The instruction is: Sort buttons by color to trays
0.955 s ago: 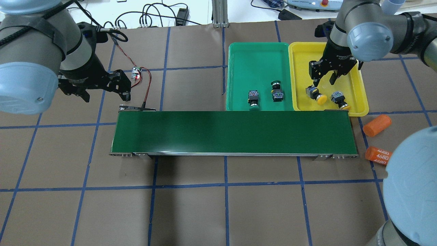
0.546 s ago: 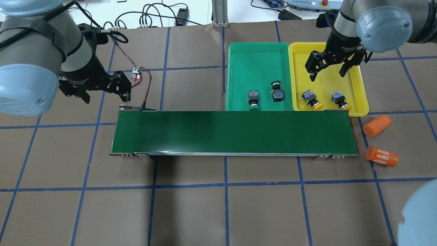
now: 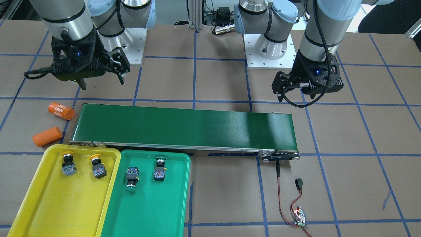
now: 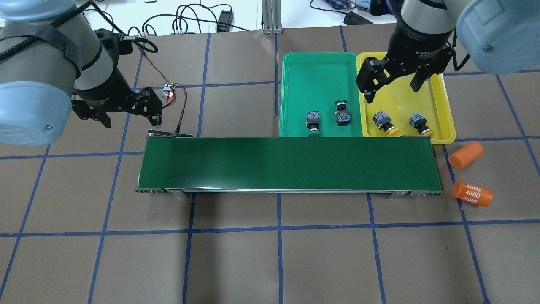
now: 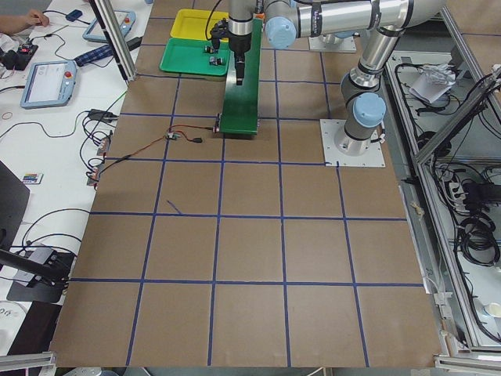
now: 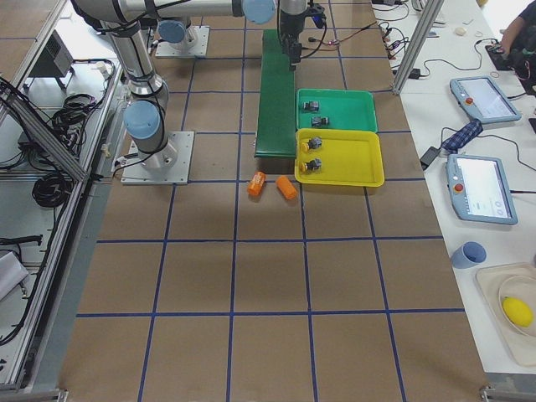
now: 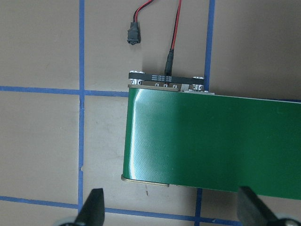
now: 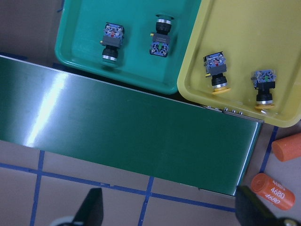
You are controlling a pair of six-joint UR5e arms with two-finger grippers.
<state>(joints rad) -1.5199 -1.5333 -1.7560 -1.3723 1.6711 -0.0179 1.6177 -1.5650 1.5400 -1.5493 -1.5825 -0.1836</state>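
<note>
- Rising out of the yellow tray [image 4: 443, 97], the right gripper [image 4: 392, 93] is now hanging high over the right end of the conveyor belt [image 4: 287, 162]. A second ago it was sitting low beside the inner yellow button [image 4: 383, 119], which has since shifted slightly and settled.
- Its fingers are standing wide apart and carrying nothing. The right wrist view is showing only belt and table between the two tips, which is reading as a release just finished.
- That button and the outer yellow button [image 4: 418, 121] are lying on their sides in the yellow tray. They are resting close to the belt's far long edge, caps pointing toward the belt.
- The inner green button [image 4: 313, 121] and the outer green button [image 4: 342, 116] are lying in the green tray [image 4: 316, 76]. This tray is sitting against the same belt edge, just beside the yellow tray and nearer the belt's middle.
- Every cap is matching its tray and nothing is riding on the belt, so the sort is looking complete. The buttons are probably sitting near the belt because that is the shortest drop from it.
- The left gripper [image 7: 171, 209] is hovering over the belt's left end, fingers spread and empty, as in the earlier pictures. It is likely waiting there for anything arriving.
- Two orange cylinders [image 4: 465, 155] are lying on the table just off the belt's right end, taking no part.
</note>
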